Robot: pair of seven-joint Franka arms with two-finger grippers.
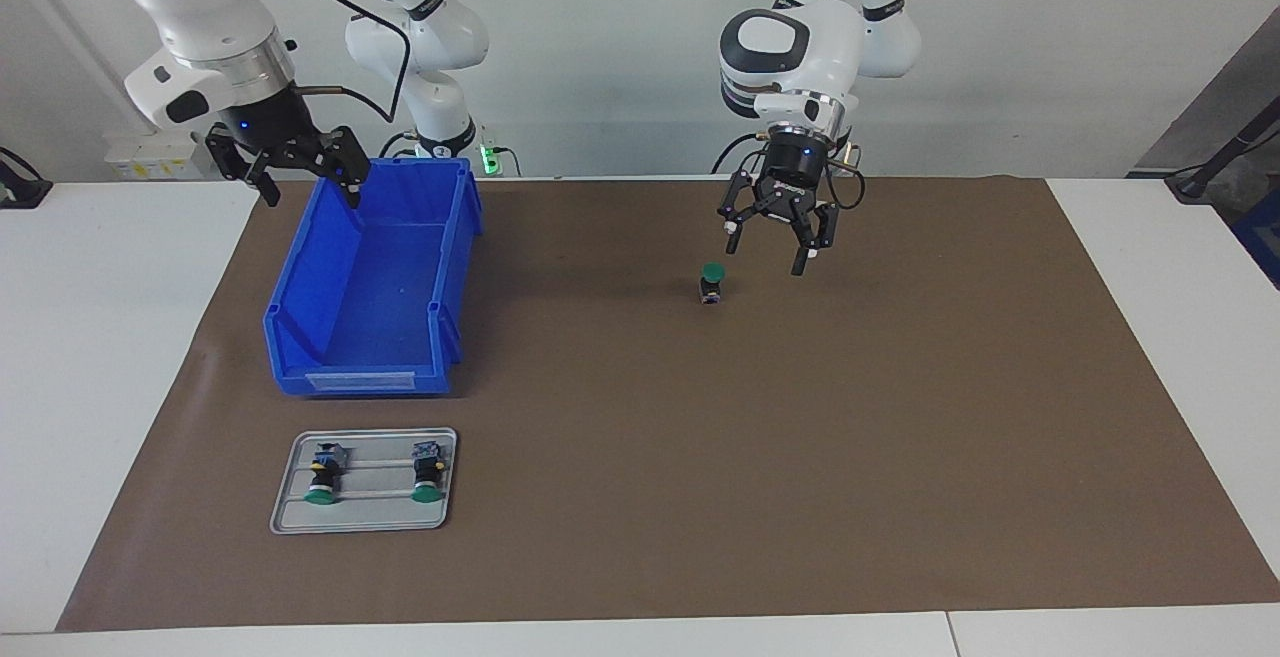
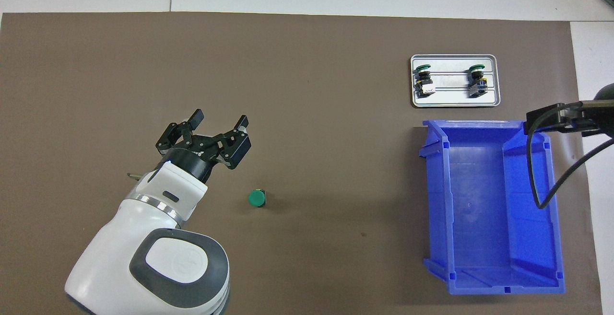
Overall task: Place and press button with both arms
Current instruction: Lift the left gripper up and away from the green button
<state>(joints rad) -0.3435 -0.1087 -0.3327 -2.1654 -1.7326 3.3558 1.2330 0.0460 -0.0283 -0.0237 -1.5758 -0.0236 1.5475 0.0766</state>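
Button [image 1: 712,283] stands upright on the brown mat [image 1: 900,457], green cap up, long axis vertical; black barrel and blue-grey block below the cap. From overhead only the round cap shows, with a sliver of yellow at its edge. It sits alone, toward the left arm's end of the table, well apart from the blue bin [image 1: 372,282].

Left gripper [image 1: 771,245] hangs high in the air, well away from the button, fingers spread and empty, not touching it. The button lies off to one side of the jaws, not between them, and lower. This arm is by far the closer one.

Right gripper [image 1: 300,175] waits over the rim of the bin at the tray's end, fingers apart, nothing held.

Two more buttons [image 1: 372,474] lie on their sides on a grey tray [image 1: 292,518], farther from the robots than the bin.

Judgement: placing looks done; a press means coming straight down on the cap, or the button tips.
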